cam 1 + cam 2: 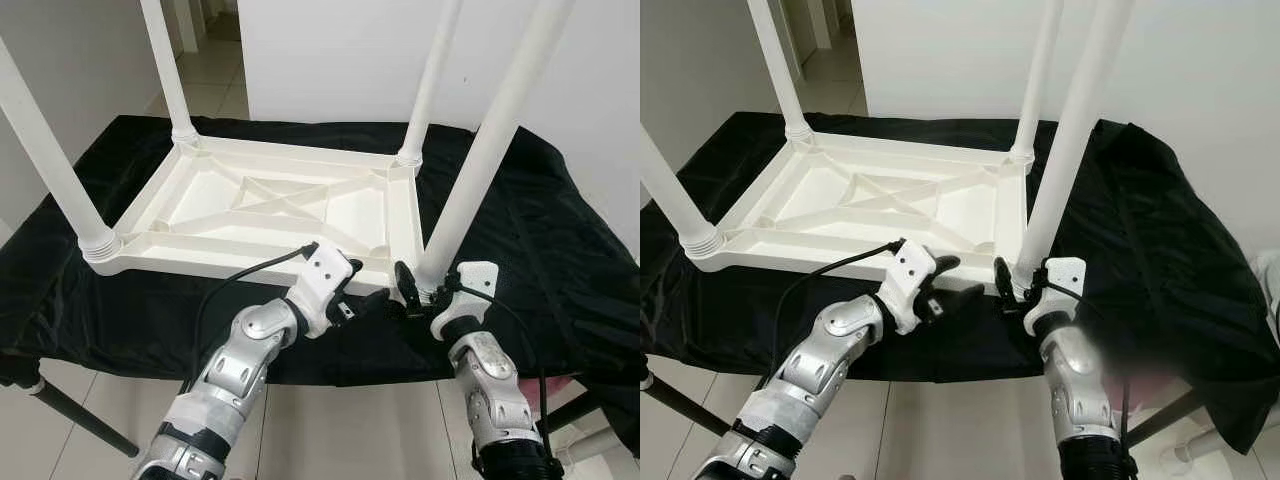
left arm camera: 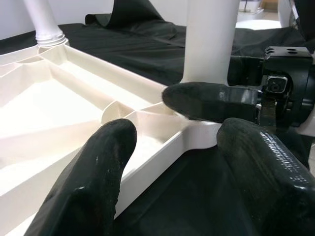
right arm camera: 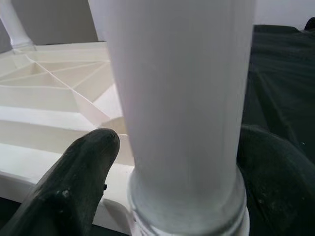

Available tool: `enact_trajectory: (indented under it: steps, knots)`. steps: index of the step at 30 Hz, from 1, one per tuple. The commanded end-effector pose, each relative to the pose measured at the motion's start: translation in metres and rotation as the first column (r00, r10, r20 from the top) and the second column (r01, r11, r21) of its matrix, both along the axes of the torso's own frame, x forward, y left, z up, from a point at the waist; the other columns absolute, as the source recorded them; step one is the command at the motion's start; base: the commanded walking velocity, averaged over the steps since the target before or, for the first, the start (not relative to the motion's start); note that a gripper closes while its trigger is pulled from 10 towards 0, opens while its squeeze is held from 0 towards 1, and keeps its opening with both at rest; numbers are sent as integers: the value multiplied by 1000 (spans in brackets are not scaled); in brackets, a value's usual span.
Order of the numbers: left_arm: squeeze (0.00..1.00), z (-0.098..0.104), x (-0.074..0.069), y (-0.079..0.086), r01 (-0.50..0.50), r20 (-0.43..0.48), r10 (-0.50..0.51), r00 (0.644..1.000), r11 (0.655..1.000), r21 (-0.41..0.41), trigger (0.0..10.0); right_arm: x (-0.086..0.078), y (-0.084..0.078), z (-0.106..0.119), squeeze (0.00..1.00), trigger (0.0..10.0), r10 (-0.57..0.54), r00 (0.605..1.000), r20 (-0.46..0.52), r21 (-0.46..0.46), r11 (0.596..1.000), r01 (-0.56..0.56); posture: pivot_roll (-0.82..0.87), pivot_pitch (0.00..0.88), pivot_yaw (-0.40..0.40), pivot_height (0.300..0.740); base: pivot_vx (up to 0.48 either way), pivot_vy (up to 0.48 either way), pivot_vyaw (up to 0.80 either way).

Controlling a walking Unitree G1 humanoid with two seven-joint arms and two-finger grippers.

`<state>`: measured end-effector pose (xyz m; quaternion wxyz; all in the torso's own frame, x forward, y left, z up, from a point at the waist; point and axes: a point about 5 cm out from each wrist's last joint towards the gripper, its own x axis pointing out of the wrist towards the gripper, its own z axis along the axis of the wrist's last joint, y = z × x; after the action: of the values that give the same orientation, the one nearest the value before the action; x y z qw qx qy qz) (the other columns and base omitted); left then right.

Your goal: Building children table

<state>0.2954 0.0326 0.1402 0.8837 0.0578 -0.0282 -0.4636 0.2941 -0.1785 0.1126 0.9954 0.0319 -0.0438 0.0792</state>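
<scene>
A white plastic children's table (image 1: 250, 262) lies upside down on a black cloth (image 1: 545, 230), its four white legs standing up. My right gripper (image 1: 428, 290) is open around the base of the near right leg (image 1: 480, 160), one finger (image 3: 83, 172) on each side just above the collar. My left gripper (image 1: 362, 300) is open beside it at the near right corner. Its fingers (image 2: 93, 172) straddle the tabletop's near rim (image 2: 162, 147), one over the ribbed underside, the other over the cloth.
The other legs stand at the near left (image 1: 45, 150), far left (image 1: 165, 60) and far right (image 1: 430, 80) corners. The cloth-covered bench ends just in front of me, with tiled floor below and a black stand leg (image 1: 70, 410) at lower left. A white wall rises behind.
</scene>
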Motion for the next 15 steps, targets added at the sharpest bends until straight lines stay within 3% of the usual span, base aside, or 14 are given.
enact_trajectory:
  steps: [1, 10, 15]
  knots:
    - [0, -6, 0, 2, -34, -33, 34, 999, 999, 10, 10000, 2, -1, 1, 0, 10000, 11, 1000, 5, -14, 1000, -11, -39, 0, 22, 740, 0, 0, 0]
    - [0, -11, -4, 2, 43, -76, -41, 996, 999, 19, 10000, 3, 2, 2, 0, 10000, 136, 991, 22, -49, 990, -134, -38, 0, 33, 740, 0, 0, 0]
    - [0, -12, -9, 0, 112, -93, -110, 990, 993, 22, 10000, 10, -4, 13, 0, 10000, 224, 973, 61, -120, 969, -216, -39, 0, 35, 740, 0, 0, 0]
